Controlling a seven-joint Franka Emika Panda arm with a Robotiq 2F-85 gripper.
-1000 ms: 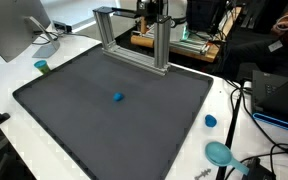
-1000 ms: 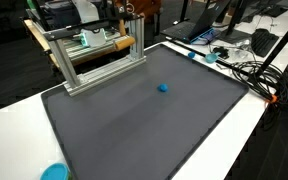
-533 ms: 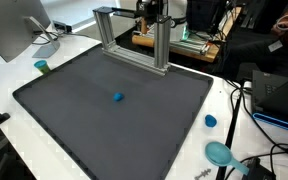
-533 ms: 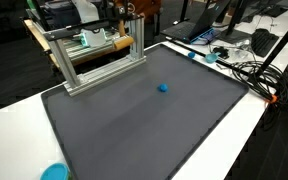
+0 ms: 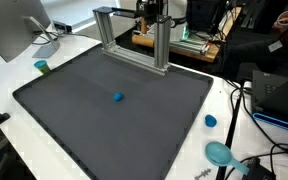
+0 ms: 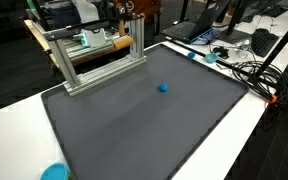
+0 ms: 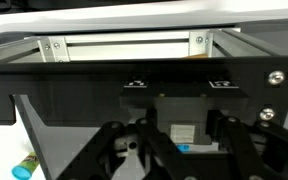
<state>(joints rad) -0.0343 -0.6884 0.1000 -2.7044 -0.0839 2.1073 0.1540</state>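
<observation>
My gripper (image 5: 152, 10) hangs high at the far back of the table, above the top bar of an aluminium frame (image 5: 134, 40), and also shows there as the gripper (image 6: 124, 10). In the wrist view the gripper (image 7: 172, 160) fills the lower half with its dark linkages about half open, and I see a black part held. A small blue ball (image 5: 118, 97) lies alone near the middle of the black mat (image 5: 74, 120), far from the gripper. The same blue ball (image 6: 163, 87) rests on the mat (image 6: 134, 130). A blue speck (image 7: 184, 148) shows between the linkages.
A teal cup (image 5: 42, 67) stands on the white table beside a monitor (image 5: 9, 30). A blue cap (image 5: 211, 121) and a teal scoop (image 5: 219, 153) lie off the mat near cables (image 5: 246, 110). The cup's teal top shows at the front edge of the second outside view.
</observation>
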